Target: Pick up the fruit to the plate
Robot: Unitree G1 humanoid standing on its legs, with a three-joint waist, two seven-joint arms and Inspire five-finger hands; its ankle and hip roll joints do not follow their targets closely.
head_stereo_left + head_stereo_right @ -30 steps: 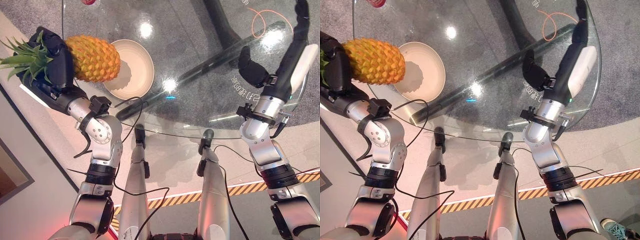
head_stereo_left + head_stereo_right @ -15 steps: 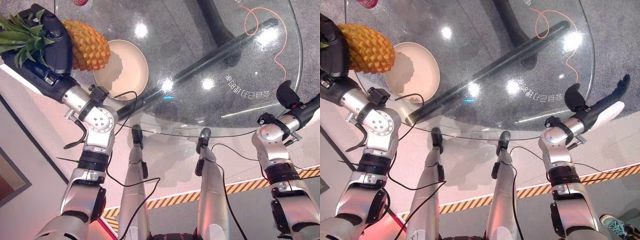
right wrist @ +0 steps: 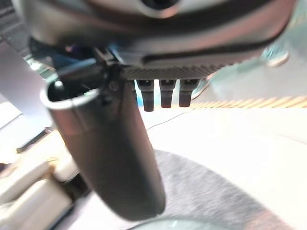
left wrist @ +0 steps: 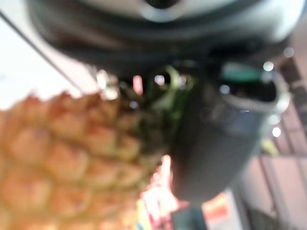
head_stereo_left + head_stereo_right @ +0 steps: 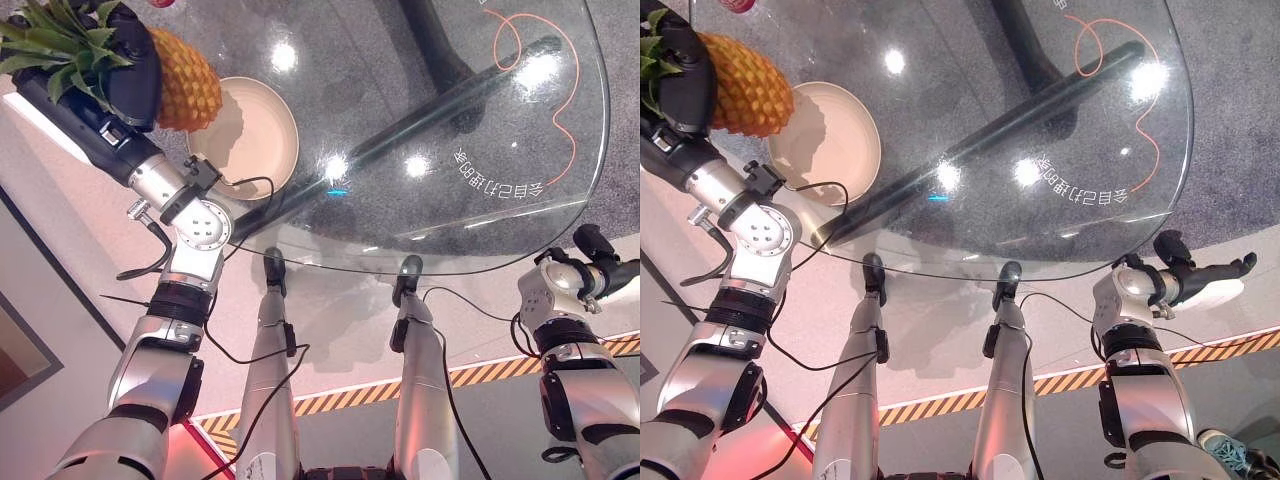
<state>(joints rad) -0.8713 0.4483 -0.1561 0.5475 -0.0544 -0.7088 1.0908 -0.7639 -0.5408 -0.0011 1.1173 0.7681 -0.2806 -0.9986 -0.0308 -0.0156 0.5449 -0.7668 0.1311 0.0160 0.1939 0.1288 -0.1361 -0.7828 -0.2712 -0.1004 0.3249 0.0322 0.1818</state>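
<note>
Pineapple carried in the air beside the plate, not yet set down.

The left hand (image 5: 125,75) is curled round the pineapple (image 5: 188,80) near its leafy crown, holding it above the glass worktop (image 5: 450,120), its body overlapping the left rim of the cream plate (image 5: 262,140). To do this well, I judge the fruit should swing fully over the plate's middle, then lower until it rests before the fingers loosen. The right hand (image 5: 1210,275) hangs off the worktop's edge, fingers straight, holding nothing.
</note>
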